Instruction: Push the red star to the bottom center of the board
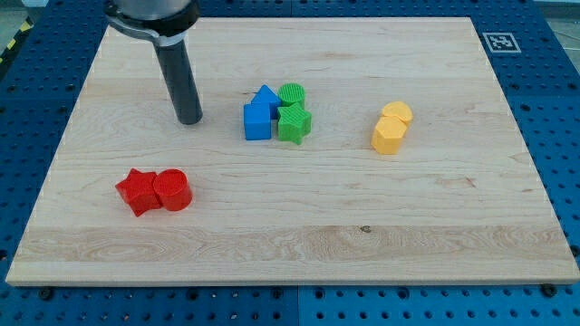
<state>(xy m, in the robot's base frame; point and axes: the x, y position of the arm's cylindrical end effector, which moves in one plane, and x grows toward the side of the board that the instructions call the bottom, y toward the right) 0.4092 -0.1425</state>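
Observation:
The red star (137,191) lies on the wooden board (362,235) at the lower left, touching a red cylinder (172,190) on its right side. My tip (190,119) rests on the board at the upper left, well above the red pair and apart from them, and left of the blue and green cluster.
A blue cube (257,120) and a blue triangular block (265,95) touch a green star (294,122) and a green cylinder (293,92) near the top centre. Two yellow blocks, a hexagon (389,136) and a rounded one (397,112), sit at the right. A fiducial tag (501,42) marks the top right corner.

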